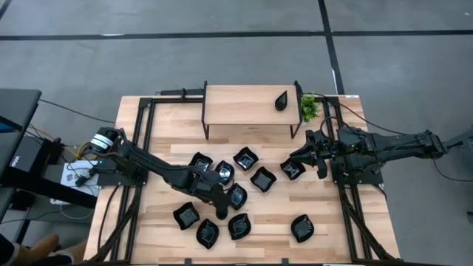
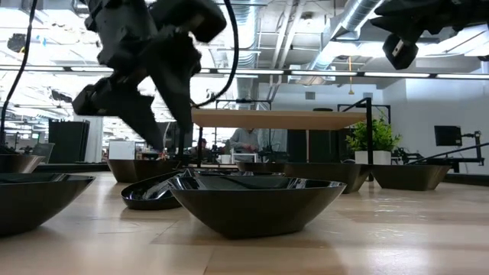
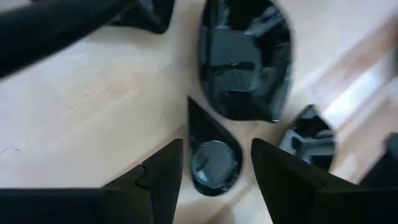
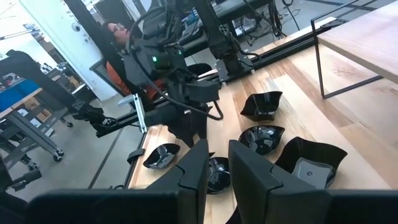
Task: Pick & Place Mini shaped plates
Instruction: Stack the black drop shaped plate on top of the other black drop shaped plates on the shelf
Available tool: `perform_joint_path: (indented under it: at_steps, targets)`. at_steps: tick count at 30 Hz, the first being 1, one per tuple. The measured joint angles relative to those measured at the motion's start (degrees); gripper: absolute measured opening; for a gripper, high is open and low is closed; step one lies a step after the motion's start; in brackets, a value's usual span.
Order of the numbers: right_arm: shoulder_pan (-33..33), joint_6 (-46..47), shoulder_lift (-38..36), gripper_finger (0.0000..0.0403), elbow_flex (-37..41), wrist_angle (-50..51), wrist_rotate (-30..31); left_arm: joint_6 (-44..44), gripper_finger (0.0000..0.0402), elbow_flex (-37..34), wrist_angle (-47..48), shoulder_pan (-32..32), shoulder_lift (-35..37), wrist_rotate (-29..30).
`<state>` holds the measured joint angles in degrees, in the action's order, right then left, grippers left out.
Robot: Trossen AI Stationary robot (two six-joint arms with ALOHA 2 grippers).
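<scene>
Several glossy black mini shaped plates (image 1: 262, 179) lie flat on the wooden table, and one teardrop plate (image 1: 281, 100) sits on the small raised shelf (image 1: 244, 107). My left gripper (image 1: 220, 193) hangs low over the middle cluster, open. Its fingers stand on either side of a small teardrop plate (image 3: 213, 163) that rests on the table, apart from it. A larger wavy plate (image 3: 245, 59) lies just beyond. My right gripper (image 1: 297, 158) hovers high over a square plate (image 1: 293, 171), open by a narrow gap (image 4: 217, 148).
A small green plant (image 1: 309, 108) stands by the shelf's right leg. Black rails (image 1: 140, 148) run along both table sides. More plates sit near the front edge (image 1: 208, 232) (image 1: 301, 227). A person (image 4: 118, 31) is seated beyond the table's left side.
</scene>
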<state>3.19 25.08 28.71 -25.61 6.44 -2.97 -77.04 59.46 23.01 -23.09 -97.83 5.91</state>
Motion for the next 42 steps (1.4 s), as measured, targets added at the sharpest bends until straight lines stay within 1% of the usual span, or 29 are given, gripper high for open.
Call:
perform_joint_path:
  at_steps: [5, 11, 18, 36, 42]
  targets:
    - [0.01, 0.00, 0.00, 0.0059, 0.00, 0.00, 0.01, -1.22, 0.0191, -0.04, -0.16, -0.09, -3.28, -2.54]
    - [0.01, 0.00, 0.00, 0.0059, 0.00, 0.00, 0.01, -1.24, 0.0191, -0.04, -0.51, -0.04, -2.69, -1.18]
    - [0.01, 0.00, 0.00, 0.0059, 0.00, 0.00, 0.01, -1.29, 0.0191, -0.04, -1.93, -0.04, -5.83, -2.62]
    - [0.01, 0.00, 0.00, 0.0059, 0.00, 0.00, -0.01, -1.26, 0.0191, -0.06, -2.54, -0.06, -5.78, -2.50]
    - [0.01, 0.02, 0.00, 0.0059, 0.00, 0.00, -0.01, -1.26, 0.0191, -0.11, -2.49, -0.04, -5.74, -1.66]
